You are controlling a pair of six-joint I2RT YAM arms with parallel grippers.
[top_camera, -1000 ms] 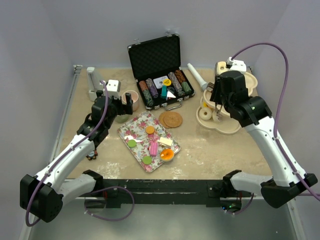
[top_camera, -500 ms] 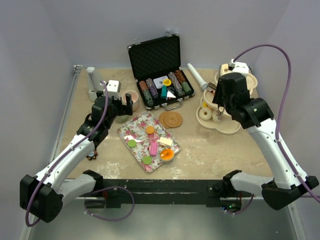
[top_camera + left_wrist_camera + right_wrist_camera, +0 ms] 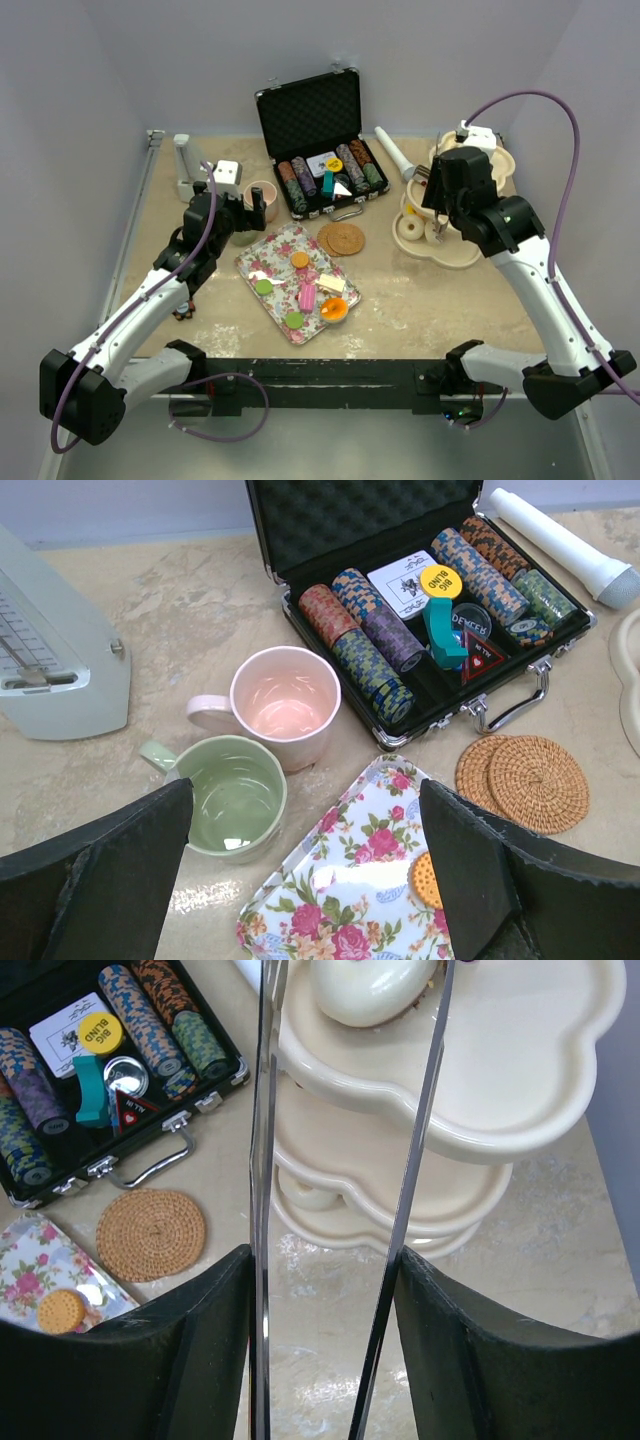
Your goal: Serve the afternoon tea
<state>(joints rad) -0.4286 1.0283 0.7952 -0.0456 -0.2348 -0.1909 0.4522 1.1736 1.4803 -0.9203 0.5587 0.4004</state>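
Note:
The cream three-tier stand (image 3: 462,256) is at the right. My right gripper (image 3: 432,196) hovers over it, shut on metal tongs (image 3: 262,1260). The tong arms straddle a cream donut (image 3: 375,985) lying on the top tier (image 3: 520,1080); I cannot tell whether they touch it. Another cream donut (image 3: 409,229) lies on the bottom tier. My left gripper (image 3: 305,880) is open and empty above the floral tray's corner, near the green cup (image 3: 228,795) and the pink cup (image 3: 284,702). Several toy treats (image 3: 307,295) lie on the floral tray (image 3: 285,250).
An open black case of poker chips (image 3: 325,170) stands at the back centre. Two woven coasters (image 3: 342,238) lie beside the tray. A white cylinder (image 3: 395,153) lies left of the stand. A pale boxy device (image 3: 50,670) stands at the back left.
My right gripper with the tongs has shifted slightly right and to the front over the stand. The left arm has not moved.

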